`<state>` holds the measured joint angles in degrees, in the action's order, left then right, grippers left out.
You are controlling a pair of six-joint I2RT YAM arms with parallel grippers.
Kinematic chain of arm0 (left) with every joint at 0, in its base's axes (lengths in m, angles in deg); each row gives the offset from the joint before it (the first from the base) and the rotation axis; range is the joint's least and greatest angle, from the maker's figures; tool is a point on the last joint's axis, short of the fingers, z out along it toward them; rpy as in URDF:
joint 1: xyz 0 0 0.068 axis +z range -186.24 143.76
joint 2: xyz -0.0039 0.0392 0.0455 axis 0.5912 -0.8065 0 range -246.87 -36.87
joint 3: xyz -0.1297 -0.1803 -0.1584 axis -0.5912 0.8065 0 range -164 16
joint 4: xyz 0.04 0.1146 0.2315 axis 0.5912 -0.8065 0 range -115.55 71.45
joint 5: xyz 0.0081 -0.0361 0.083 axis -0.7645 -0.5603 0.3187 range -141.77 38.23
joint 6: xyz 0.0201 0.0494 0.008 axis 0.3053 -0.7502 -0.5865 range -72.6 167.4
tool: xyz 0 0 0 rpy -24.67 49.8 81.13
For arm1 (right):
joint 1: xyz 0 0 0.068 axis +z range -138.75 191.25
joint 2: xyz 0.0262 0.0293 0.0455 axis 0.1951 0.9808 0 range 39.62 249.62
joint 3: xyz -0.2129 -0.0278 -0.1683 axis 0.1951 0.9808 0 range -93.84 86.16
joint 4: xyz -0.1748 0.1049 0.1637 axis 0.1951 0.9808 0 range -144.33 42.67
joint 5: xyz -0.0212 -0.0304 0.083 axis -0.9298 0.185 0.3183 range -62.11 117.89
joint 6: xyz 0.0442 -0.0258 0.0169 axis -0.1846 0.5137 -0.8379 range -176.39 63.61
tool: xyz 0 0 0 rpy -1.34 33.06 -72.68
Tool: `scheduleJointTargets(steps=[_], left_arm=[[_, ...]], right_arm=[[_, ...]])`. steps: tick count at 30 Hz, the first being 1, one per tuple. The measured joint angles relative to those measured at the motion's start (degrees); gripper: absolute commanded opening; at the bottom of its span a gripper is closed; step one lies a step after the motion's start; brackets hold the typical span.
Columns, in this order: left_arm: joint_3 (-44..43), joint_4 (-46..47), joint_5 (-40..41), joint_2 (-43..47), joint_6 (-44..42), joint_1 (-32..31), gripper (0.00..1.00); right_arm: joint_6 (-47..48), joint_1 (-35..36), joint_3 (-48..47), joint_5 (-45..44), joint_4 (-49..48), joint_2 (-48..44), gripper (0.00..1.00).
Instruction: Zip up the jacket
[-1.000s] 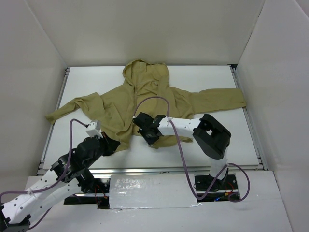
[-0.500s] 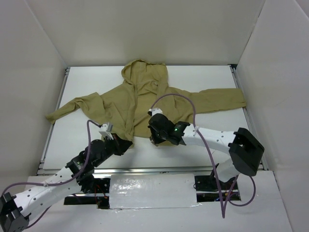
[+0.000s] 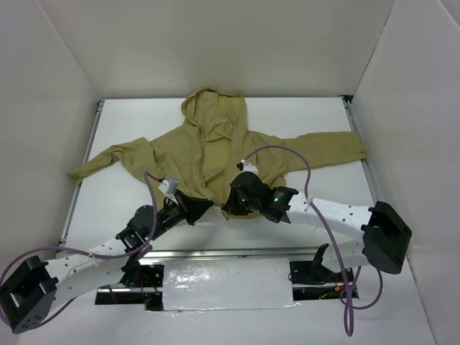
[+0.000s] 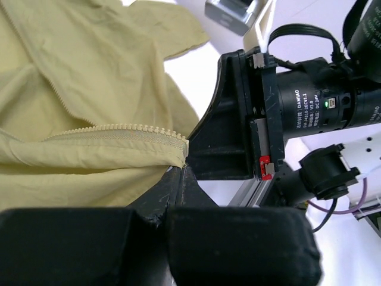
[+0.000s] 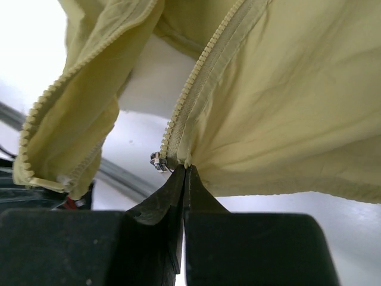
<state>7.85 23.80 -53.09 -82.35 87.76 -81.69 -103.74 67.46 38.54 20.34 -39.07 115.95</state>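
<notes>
The khaki hooded jacket [image 3: 215, 147] lies spread on the white table, hood at the far side and front unzipped. My left gripper [image 3: 203, 203] is shut on the bottom corner of the jacket's left front panel, at the end of its zipper teeth [image 4: 119, 130]; its fingertips meet at the hem [image 4: 181, 168]. My right gripper [image 3: 231, 205] is shut on the bottom hem of the other panel [image 5: 186, 168], just beside the small metal zipper slider [image 5: 158, 161]. The other panel's open teeth [image 5: 77, 71] hang to the left in the right wrist view. The two grippers are close together at the jacket's lower edge.
White walls enclose the table on three sides. A metal rail [image 3: 230, 251] runs along the table's near edge, with a foil-covered plate [image 3: 226, 284] below it. Purple cables [image 3: 287, 154] loop over the arms. The right arm's wrist [image 4: 297, 101] fills the right of the left wrist view.
My left gripper has moved right and forward to the jacket's bottom hem. The right arm has stretched out, its elbow swinging right, with its gripper staying at the hem.
</notes>
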Motion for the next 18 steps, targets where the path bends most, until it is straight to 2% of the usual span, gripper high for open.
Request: scheduleJointTargets(steps=[7, 18], left_arm=[[0.76, 5.81, -1.38, -2.40, -0.13, 0.00, 0.00], [0.76, 8.11, -2.36, -4.68, 0.20, 0.00, 0.00]], right_arm=[[-5.33, 0.28, 0.96, 0.79, -0.44, -4.52, 0.00], [-5.66, 0.28, 1.14, 0.72, -0.72, -6.86, 0.00]])
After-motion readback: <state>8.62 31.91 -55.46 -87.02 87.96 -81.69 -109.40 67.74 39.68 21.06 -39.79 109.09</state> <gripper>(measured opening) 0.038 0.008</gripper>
